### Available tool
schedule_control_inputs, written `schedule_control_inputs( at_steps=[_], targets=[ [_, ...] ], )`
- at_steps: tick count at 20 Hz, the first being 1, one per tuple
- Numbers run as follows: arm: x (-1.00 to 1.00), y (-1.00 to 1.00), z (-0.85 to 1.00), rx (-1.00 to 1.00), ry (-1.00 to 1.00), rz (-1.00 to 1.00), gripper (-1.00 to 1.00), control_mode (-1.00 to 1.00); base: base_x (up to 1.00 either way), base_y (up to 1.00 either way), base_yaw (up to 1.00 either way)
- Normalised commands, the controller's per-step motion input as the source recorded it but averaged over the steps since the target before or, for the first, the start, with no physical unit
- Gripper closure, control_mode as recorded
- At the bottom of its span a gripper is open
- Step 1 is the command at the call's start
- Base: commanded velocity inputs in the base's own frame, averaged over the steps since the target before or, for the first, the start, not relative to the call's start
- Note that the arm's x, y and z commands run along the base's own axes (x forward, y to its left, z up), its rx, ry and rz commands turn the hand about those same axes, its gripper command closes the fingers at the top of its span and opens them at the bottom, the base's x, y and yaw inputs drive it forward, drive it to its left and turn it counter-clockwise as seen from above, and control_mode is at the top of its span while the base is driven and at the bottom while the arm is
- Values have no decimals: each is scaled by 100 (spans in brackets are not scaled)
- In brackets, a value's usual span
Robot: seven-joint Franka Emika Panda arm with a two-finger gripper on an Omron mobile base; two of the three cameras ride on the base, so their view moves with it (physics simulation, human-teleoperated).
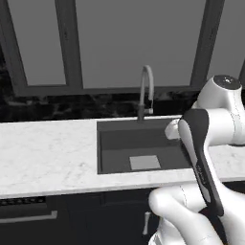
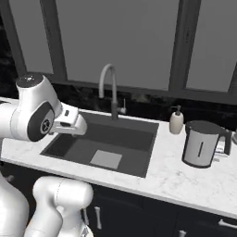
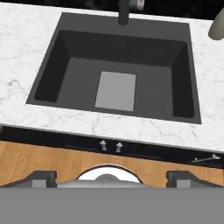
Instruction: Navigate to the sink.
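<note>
Right base view: soap bottle (image 2: 176, 121) and kettle (image 2: 201, 144) right of sink (image 2: 74, 150).

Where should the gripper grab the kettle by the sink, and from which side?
Probably by the handle on the kettle, the dark loop on its right side as the right base view shows it, next to the sink. The kettle stands upright, its body looks too wide for two fingers, and the soap bottle stands to its left. Come in level from the right, fingers closing across the handle.
</note>
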Motion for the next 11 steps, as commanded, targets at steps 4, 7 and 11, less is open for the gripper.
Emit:
schedule_control_inputs(
  at_steps=[4,7,11],
  targets=[
    [0,0,0,0,0,0,-100,100,100,12,-35],
    [0,0,0,0,0,0,-100,100,100,0,-34],
    [0,0,0,0,0,0,-100,100,100,2,-31]
  ],
)
